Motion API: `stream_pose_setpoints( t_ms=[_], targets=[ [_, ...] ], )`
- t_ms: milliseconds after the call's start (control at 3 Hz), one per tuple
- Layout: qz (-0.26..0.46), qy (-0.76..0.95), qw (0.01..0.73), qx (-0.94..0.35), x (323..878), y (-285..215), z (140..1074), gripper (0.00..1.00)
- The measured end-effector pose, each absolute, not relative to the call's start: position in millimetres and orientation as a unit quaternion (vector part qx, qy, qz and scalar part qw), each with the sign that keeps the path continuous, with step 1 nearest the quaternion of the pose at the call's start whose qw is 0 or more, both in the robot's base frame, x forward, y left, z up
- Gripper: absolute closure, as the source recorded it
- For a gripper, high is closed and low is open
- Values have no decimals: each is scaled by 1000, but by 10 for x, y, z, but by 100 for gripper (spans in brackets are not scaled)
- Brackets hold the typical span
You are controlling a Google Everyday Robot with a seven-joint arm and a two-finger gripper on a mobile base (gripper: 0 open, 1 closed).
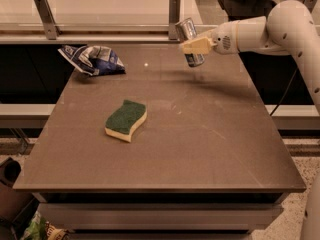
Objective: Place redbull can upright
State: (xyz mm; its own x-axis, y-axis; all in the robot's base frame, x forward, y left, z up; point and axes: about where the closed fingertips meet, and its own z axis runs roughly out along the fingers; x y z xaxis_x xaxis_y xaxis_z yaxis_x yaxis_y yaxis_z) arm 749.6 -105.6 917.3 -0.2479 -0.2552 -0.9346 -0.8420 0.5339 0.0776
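The redbull can (189,40) is a slim silver and blue can with a shiny round top. It is held tilted, top leaning left, above the far middle of the brown table (200,134). My gripper (194,46) reaches in from the right on the white arm (260,31) and is shut on the can's middle. The can's lower end hangs a little above the tabletop, with its shadow on the surface below.
A green and yellow sponge (126,119) lies at the table's centre left. A blue-and-white wrinkly snack bag (92,60) lies at the far left. A glass rail with metal posts (174,10) runs along the far edge behind the can.
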Motion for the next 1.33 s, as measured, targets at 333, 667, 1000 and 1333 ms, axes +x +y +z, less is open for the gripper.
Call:
stream_pose_setpoints(
  t_ms=[333, 667, 1000, 1333],
  targets=[
    [303, 733, 486, -368, 7550, -1076, 9044, 100],
    [320, 723, 496, -360, 7618, -1118, 8894, 100],
    [337, 707, 514, -350, 7687, -1186, 8771, 100],
    [342, 698, 529, -340, 7713, -1268, 8732, 100]
  ],
)
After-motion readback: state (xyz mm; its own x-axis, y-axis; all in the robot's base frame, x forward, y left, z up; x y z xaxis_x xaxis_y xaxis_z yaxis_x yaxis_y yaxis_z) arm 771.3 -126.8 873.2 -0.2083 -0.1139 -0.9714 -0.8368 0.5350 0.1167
